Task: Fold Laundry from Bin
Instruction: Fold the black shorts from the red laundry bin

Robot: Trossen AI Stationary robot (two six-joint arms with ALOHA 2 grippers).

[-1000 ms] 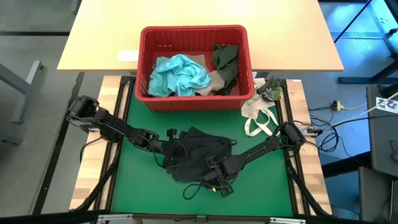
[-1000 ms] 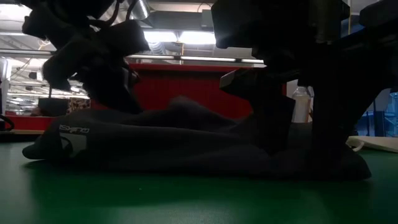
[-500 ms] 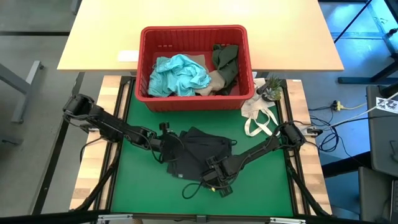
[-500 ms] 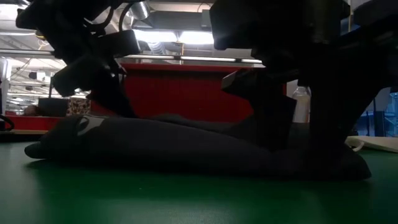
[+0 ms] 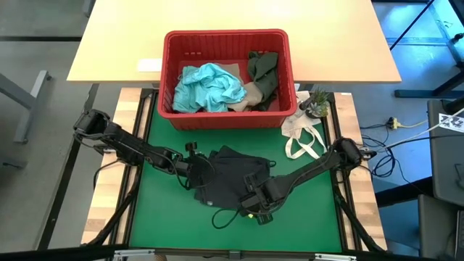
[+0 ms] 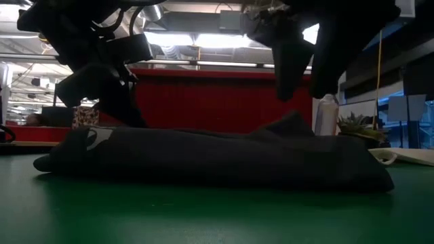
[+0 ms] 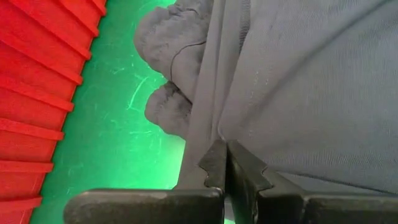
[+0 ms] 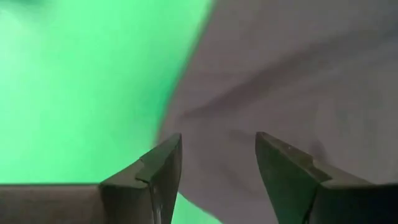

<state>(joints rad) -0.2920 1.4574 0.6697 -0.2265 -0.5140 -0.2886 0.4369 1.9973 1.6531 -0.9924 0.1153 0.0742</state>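
The black garment point(image 5: 233, 181) lies flattened on the green mat point(image 5: 159, 217), in front of the red bin point(image 5: 226, 116). The bin holds teal point(image 5: 210, 85), olive point(image 5: 262, 71) and beige point(image 5: 250, 93) laundry. My left gripper point(image 7: 225, 163) is shut on the black garment's left side point(image 5: 197, 174). My right gripper point(image 8: 217, 163) hangs open above the garment's near right part point(image 5: 255, 204), clear of the cloth; in the low view it is high up point(image 6: 302, 81). My left gripper pinches a raised ridge of the black garment point(image 7: 208, 134) at its left edge between the two fingers; an edge or a fold, I cannot tell. The fingers slant down from the table's left. The rest of the garment lies slack on the mat.
A white cloth bag with loop handles point(image 5: 301, 136) and a small plant point(image 5: 315, 103) sit at the mat's far right corner. A dark cable loop point(image 5: 225, 217) lies near the garment's front edge. Bare green mat shows at the near left and right.
My right gripper has risen straight up off the black garment, staying open. The cloth beneath it stays on the mat and now lies lower and flatter. My left gripper has tipped a little while keeping its hold, and the garment's left end has rolled over slightly.
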